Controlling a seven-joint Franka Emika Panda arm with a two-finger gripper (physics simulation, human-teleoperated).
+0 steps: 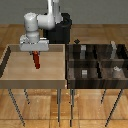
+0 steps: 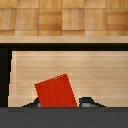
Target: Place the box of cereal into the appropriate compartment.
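Note:
The box of cereal (image 1: 36,61) is a small slim red box hanging under my gripper (image 1: 36,54) over the light wooden tray (image 1: 15,70) on the exterior view's left. In the wrist view the red box of cereal (image 2: 56,91) sits slightly tilted between the two dark fingertips (image 2: 88,102), and the gripper (image 2: 59,103) is shut on its upper part. The box's lower end looks a little above the tray floor. The dark tray of compartments (image 1: 68,62) stands apart, to the exterior view's right.
The dark tray is split into several compartments holding small grey blocks (image 1: 85,73) (image 1: 116,70). Both trays stand on thin-legged tables. The light tray has raised walls (image 2: 60,39). The robot's black base (image 1: 60,30) is behind.

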